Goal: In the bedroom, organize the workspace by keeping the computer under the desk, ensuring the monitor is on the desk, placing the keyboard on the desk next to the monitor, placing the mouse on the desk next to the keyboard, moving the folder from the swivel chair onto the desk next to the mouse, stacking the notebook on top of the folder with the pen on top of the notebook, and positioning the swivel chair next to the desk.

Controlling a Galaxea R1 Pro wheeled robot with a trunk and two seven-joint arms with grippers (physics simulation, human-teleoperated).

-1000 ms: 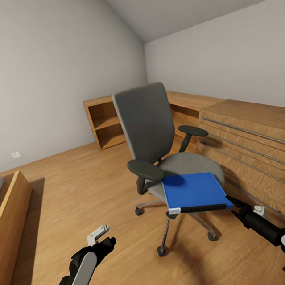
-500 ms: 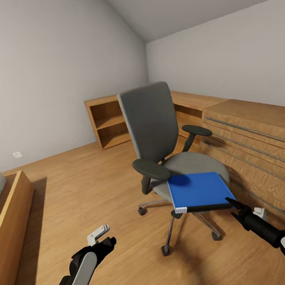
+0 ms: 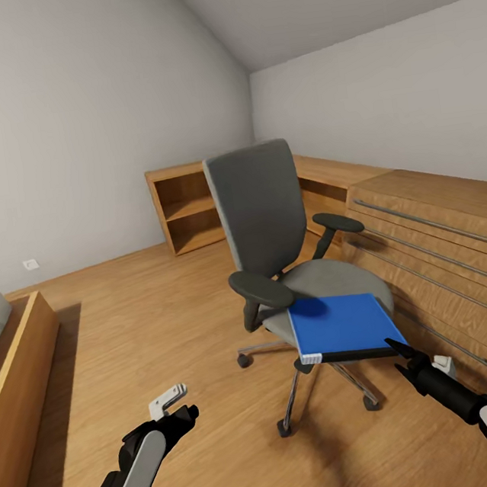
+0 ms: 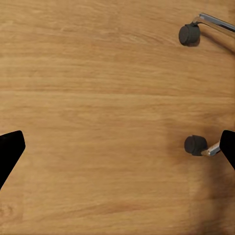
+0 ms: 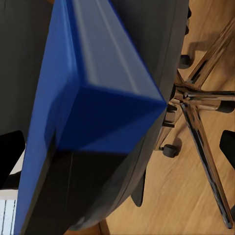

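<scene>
While the blue folder lies on the swivel chair seat, the right gripper points at its near corner. Over bare floor, the left gripper is spread wide. At the right wrist, both fingers stand apart astride the folder.

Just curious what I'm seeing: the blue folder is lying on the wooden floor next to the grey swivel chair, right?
Not quite. The blue folder lies on the seat of the grey swivel chair, overhanging its front edge, not on the wooden floor. The head view shows this.
</scene>
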